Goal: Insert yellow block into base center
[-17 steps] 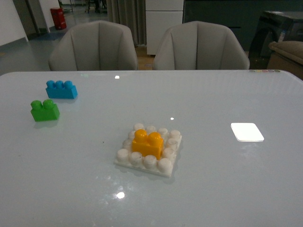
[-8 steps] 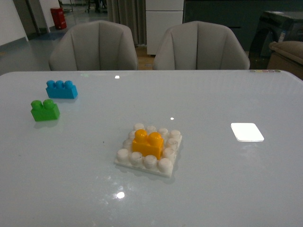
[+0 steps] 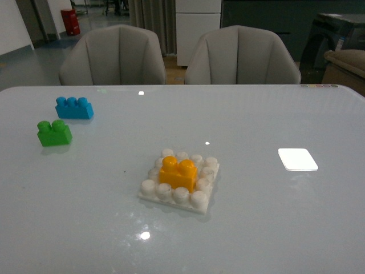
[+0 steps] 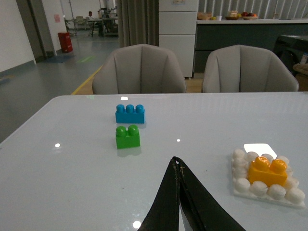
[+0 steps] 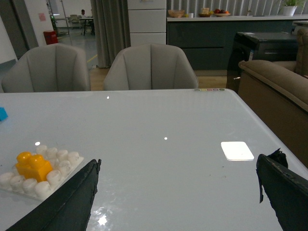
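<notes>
- Basically nothing has shifted across the last second in the front view: same layout, no arm in that view, so the insertion looks finished.
- Pale glossy surface (image 3: 274, 228) carries everything; two grey padded chairs (image 3: 114, 54) stand behind it.
- Flat white square plastic base (image 3: 180, 180) with round studs sits near the middle of the surface.
- Small orange-yellow plastic two-stud yellow block (image 3: 178, 173) sits on the base's central studs, white studs showing all round it; looks seated and upright, so the task reads as done.
- Plain flat white glossy rectangle (image 3: 297, 159) lies well apart, to the base's right.
- Blue three-stud brick (image 3: 74, 108) and green two-stud brick (image 3: 54, 133) sit near each other, far left, untouched.
- Left gripper (image 4: 179, 192): dark fingers pressed together, holding nothing, hanging clear of the bricks.
- Right gripper (image 5: 178, 192): fingers (image 5: 67, 202) spread wide apart, empty, touching nothing, with the base off to one side.
</notes>
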You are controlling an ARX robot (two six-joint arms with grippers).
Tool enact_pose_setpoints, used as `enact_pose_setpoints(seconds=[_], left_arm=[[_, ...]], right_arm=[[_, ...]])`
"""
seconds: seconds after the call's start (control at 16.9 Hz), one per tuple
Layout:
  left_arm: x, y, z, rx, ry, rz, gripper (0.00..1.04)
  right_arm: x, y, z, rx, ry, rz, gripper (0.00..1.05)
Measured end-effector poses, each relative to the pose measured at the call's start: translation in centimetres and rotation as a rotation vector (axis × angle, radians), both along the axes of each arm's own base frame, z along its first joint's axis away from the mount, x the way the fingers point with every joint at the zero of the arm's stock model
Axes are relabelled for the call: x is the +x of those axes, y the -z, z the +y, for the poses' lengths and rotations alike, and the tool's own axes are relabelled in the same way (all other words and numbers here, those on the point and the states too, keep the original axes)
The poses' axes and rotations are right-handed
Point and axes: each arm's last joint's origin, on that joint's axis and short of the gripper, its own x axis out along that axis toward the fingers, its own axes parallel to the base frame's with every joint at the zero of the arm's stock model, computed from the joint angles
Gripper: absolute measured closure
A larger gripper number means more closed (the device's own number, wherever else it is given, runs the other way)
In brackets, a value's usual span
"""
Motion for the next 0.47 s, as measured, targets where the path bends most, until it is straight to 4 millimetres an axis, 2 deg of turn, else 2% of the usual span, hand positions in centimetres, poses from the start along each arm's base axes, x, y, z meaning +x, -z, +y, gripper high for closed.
enact_pose_setpoints(seconds=[0.24, 0.42, 0.47], left_arm=[[-1.0, 0.7, 0.0, 0.000, 0.002, 0.055, 1.03], [-1.2, 0.4, 0.0, 0.000, 0.000, 0.013, 1.03], [-1.2, 0.4, 0.0, 0.000, 0.000, 0.013, 0.74]], right_arm=[[0.0, 0.0, 0.0, 0.000, 0.000, 0.000, 0.06], [0.0, 0.0, 0.0, 0.000, 0.000, 0.000, 0.06], [0.0, 0.0, 0.0, 0.000, 0.000, 0.000, 0.06]])
